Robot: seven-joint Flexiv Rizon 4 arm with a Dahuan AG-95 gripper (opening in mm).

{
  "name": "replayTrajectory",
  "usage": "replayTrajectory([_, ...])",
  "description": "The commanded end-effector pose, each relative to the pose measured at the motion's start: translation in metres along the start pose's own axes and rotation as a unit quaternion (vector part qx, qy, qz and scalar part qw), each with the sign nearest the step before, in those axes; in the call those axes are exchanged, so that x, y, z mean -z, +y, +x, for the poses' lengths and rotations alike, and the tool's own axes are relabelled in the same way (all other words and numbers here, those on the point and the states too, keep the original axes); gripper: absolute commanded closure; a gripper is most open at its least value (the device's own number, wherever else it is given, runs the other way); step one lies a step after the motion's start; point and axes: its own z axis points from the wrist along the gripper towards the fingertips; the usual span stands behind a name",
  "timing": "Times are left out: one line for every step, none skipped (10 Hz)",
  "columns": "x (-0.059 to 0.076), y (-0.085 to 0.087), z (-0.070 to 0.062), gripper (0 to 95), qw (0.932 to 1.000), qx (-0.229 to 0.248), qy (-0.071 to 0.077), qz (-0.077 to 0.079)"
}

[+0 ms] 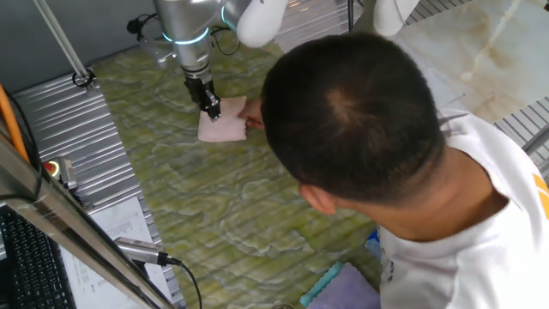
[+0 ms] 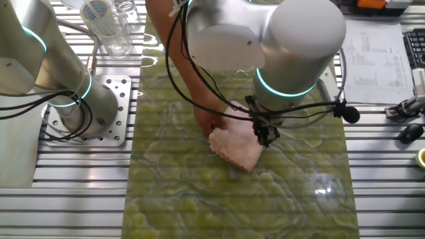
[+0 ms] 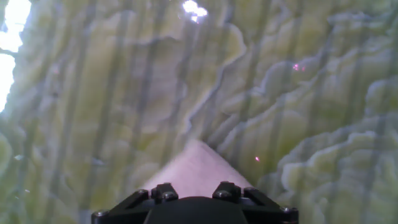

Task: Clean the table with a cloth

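Observation:
The pale pink cloth [image 1: 225, 127] is held up over the yellow-green marbled table [image 1: 214, 197], near its far end. My gripper [image 1: 209, 106] stands upright at the cloth's edge with its fingers about half open. In the other fixed view the gripper [image 2: 267, 137] is at the right edge of the cloth [image 2: 236, 147] above the table [image 2: 199, 199]. A person's hand [image 2: 209, 116] holds the cloth's other side. In the hand view a corner of the cloth [image 3: 196, 165] juts out past my gripper [image 3: 194, 190] over the table [image 3: 124, 93].
The person's head [image 1: 352, 112] and shoulder lean over the table's near right side. A lavender-and-teal cloth [image 1: 343, 287] lies at the near edge. A second arm's base [image 2: 66, 99], glass beakers [image 2: 106, 26] and papers [image 2: 378, 46] sit on the ribbed metal panels beside the table.

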Motion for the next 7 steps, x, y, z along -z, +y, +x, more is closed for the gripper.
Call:
replayTrajectory([-0.005,0.001,0.009,19.0,1.0000,0.005,-0.001,-0.001])
replayTrajectory([-0.008,0.003,0.014,19.0,0.9999,0.012,-0.002,-0.005])
replayTrajectory([-0.010,0.004,0.015,19.0,0.9999,0.008,-0.003,-0.007])
replayTrajectory([-0.016,0.008,0.014,19.0,0.9999,-0.002,-0.006,-0.009])
replayTrajectory([-0.021,0.014,0.014,19.0,0.9999,-0.009,-0.010,-0.009])
replayTrajectory([-0.024,0.017,0.013,19.0,0.9998,-0.012,-0.013,-0.009])
replayTrajectory([-0.027,0.022,0.012,19.0,0.9997,-0.015,-0.014,-0.008])
